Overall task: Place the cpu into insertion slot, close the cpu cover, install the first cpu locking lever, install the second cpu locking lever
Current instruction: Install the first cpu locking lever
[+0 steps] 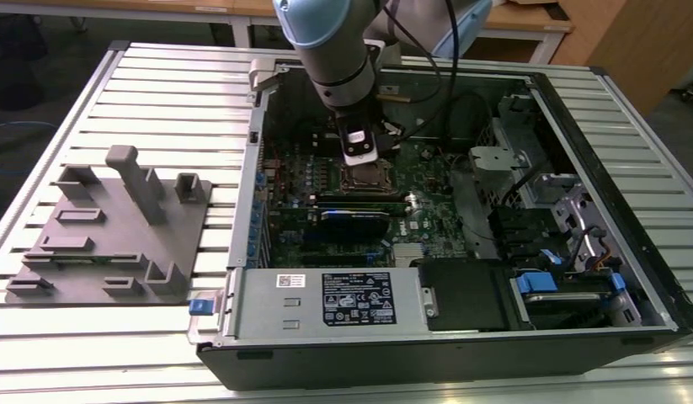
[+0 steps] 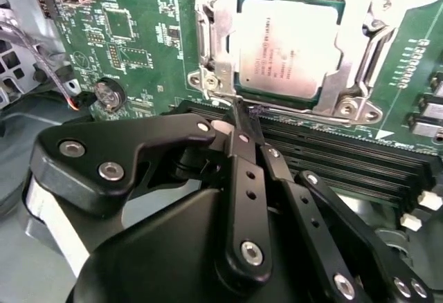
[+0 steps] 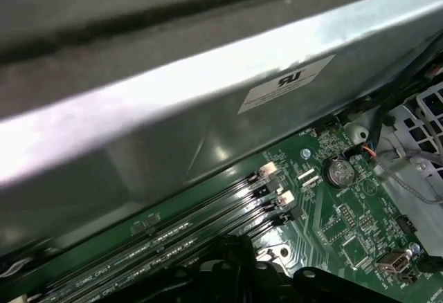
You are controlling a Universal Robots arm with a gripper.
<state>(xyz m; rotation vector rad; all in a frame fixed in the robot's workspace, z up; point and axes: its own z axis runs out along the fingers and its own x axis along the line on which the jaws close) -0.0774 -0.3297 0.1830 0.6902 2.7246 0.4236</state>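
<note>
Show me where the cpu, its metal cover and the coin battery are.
cpu [image 2: 289, 47], second wrist view, middle of its grey metal face.
cpu cover [image 2: 223, 30], second wrist view, the silver frame strip alongside the chip.
coin battery [image 3: 339, 172], first wrist view, centre of the round cell on the green board.

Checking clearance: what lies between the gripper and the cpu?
In the second wrist view, only a thin silver lever rod and the cpu cover edge separate the gripper from the cpu.
</note>
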